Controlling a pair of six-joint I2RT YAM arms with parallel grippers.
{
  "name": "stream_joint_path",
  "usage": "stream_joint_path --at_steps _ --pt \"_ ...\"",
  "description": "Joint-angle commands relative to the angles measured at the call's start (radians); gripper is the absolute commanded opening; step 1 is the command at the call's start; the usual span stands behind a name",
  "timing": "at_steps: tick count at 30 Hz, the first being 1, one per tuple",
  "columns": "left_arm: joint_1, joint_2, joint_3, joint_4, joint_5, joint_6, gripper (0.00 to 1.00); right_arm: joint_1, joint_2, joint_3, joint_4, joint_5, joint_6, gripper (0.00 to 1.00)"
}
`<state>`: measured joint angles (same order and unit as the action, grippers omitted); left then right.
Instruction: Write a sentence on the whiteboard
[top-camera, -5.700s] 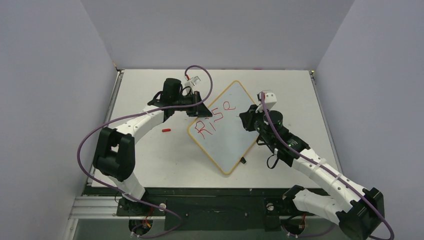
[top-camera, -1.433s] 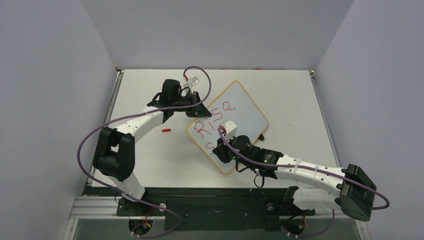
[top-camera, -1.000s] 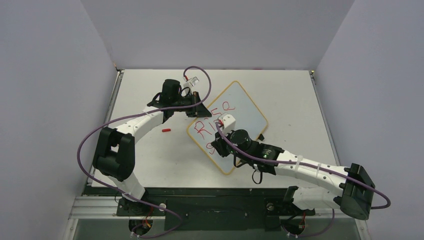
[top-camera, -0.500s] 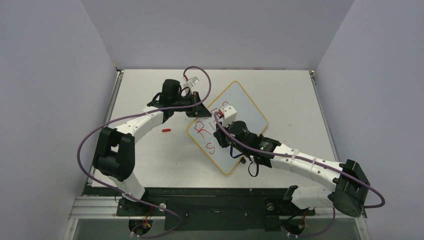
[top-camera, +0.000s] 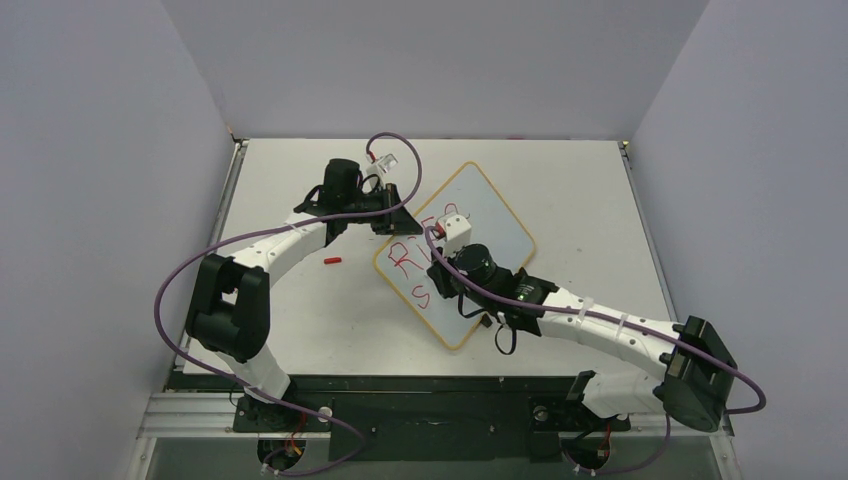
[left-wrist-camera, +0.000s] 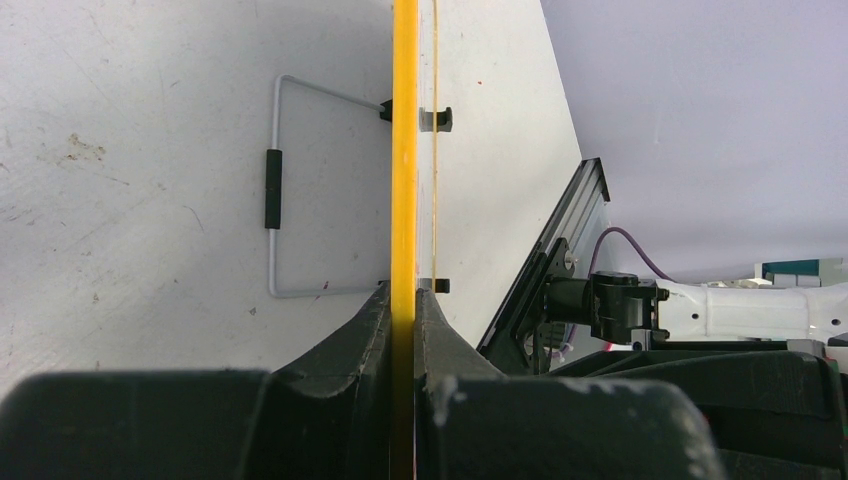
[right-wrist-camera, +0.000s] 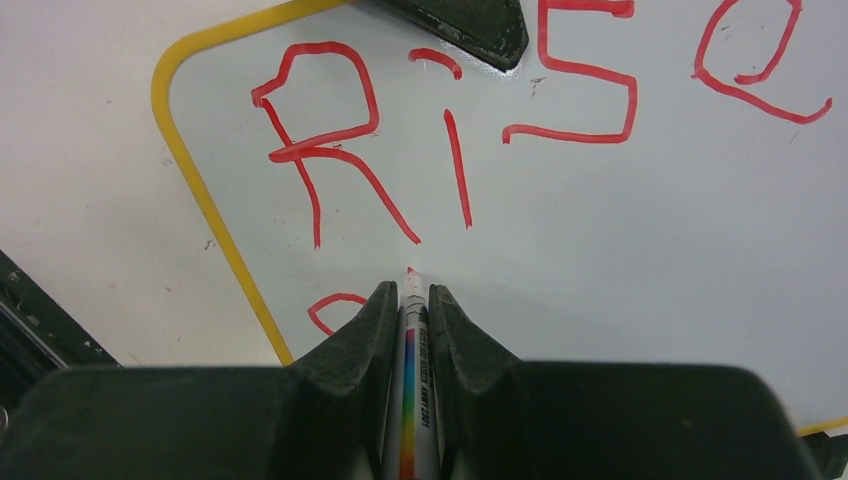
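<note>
Holding the whiteboard (top-camera: 495, 225), white with a thin yellow frame and turned like a diamond on the white table (top-camera: 300, 310) at the centre of the top view, by its upper-left edge with the left tool (top-camera: 402, 222), fingers closed on the frame. Seeing the whiteboard (left-wrist-camera: 404, 150) edge-on in the left wrist view, as a yellow line running up the middle of the picture out of the clamped left tool (left-wrist-camera: 403, 300). Showing in the upper left of that view a thin wire loop (left-wrist-camera: 275, 190) with a black sleeve, meeting the frame at two small black clips (left-wrist-camera: 436, 118). Reaching in from the lower right of the top view with the right tool (top-camera: 440, 282), over the board's lower-left part. Gripping a marker (right-wrist-camera: 411, 400) tightly between the fingers of the right tool (right-wrist-camera: 408, 300) at the bottom centre of the right wrist view, tip pointing at the board just below the red letters (right-wrist-camera: 450, 130) "RiSe"; not telling whether the tip is touching. Showing a short curved red stroke (right-wrist-camera: 335, 303) at the lower left of that view, beside the yellow frame. Leaving a small red object (top-camera: 332, 261) lying on the table to the left of the board in the top view, apart from it.
</note>
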<state>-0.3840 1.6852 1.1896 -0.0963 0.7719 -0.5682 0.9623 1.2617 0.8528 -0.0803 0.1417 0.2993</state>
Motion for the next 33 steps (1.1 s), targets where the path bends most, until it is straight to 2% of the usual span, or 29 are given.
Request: stream_joint_path --at_steps 1,16,33 --pt "0.016 -0.05 0.011 0.039 -0.006 0.029 0.0 -0.001 -0.024 -0.042 0.026 -0.004 0.018 0.0" --pt "0.017 -0.051 0.009 0.043 -0.005 0.025 0.0 0.017 -0.09 -0.163 0.024 0.003 0.08 0.0" --pt "0.017 -0.053 0.007 0.047 -0.003 0.025 0.0 0.019 -0.032 -0.047 0.005 0.027 0.034 0.0"
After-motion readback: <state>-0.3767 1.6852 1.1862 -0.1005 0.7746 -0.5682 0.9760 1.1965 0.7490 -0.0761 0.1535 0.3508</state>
